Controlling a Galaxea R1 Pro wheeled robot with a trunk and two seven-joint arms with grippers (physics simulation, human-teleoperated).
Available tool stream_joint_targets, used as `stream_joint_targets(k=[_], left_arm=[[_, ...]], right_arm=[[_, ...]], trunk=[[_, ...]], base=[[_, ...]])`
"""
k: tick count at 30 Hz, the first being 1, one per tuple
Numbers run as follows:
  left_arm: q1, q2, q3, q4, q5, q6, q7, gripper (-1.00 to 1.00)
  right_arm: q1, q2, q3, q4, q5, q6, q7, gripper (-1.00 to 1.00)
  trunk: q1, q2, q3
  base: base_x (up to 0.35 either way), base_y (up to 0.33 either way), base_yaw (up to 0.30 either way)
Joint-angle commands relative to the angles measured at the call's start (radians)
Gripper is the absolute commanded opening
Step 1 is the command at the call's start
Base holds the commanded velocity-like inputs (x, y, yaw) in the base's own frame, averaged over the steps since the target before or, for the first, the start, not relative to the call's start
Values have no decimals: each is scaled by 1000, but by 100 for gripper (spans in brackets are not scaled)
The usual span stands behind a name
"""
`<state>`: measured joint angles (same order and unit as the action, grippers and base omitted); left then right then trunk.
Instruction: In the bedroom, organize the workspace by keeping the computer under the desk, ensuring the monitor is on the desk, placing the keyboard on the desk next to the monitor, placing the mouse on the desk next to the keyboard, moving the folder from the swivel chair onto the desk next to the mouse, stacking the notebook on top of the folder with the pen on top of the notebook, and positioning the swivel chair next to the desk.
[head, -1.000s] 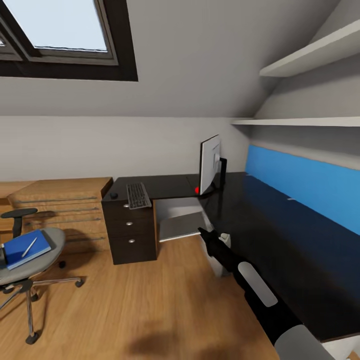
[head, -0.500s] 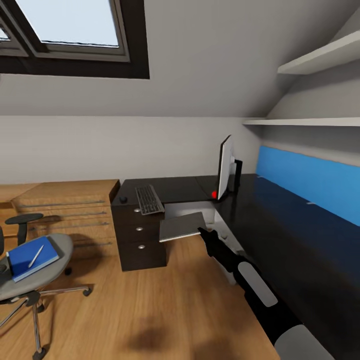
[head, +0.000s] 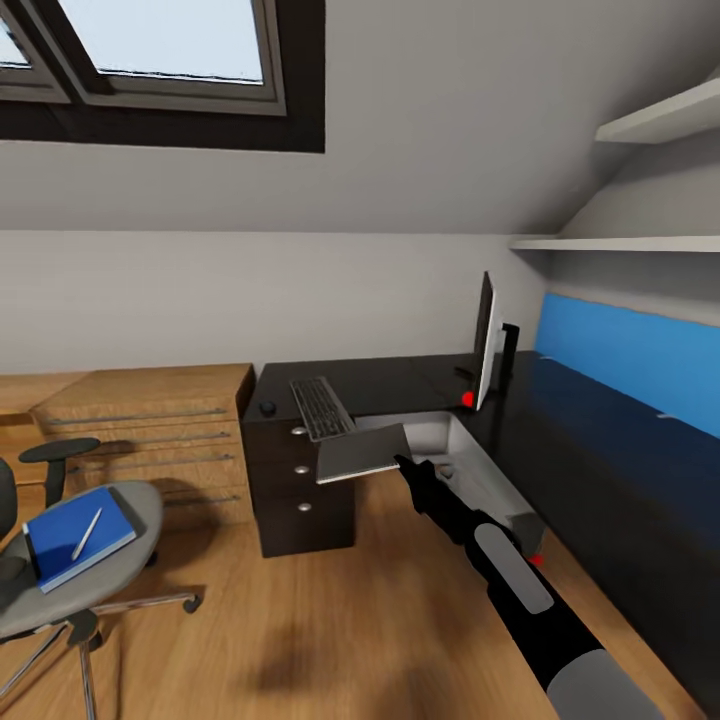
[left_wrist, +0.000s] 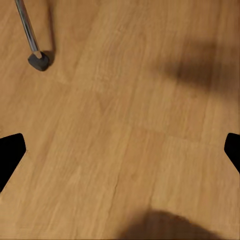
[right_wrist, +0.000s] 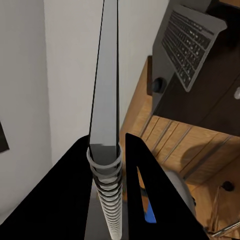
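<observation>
Your right claw (head: 404, 464) is clamped on the notebook (head: 360, 452), by its spiral spine I think, just off the desk (head: 600, 450). It's thin, light and stiff, so that edge grip suits it. Left claw (left_wrist: 120, 150) hangs open.

Attic bedroom fitted out as a home office. Sloped ceiling with skylight (head: 160, 40) is seen at upper left. An L-shaped black desk (head: 600, 470) with monitor (head: 486, 340) and keyboard (head: 322, 408) is placed at right; swivel chair (head: 70, 560) at near left; oak chest of drawers (head: 150, 430) against the far wall; wood floor (head: 330, 630).
</observation>
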<state>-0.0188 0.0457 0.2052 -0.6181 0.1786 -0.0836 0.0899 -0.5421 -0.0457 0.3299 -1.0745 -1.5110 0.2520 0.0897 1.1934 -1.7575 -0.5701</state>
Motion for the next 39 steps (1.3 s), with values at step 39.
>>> stream_joint_targets(k=[39], left_arm=[[0,0,-7,0,7,-4,3,100]], right_arm=[[-1,-4,-2,-1,-9,6,9,-100]], trunk=[[0,-1,-1]], base=[[174,66,0]])
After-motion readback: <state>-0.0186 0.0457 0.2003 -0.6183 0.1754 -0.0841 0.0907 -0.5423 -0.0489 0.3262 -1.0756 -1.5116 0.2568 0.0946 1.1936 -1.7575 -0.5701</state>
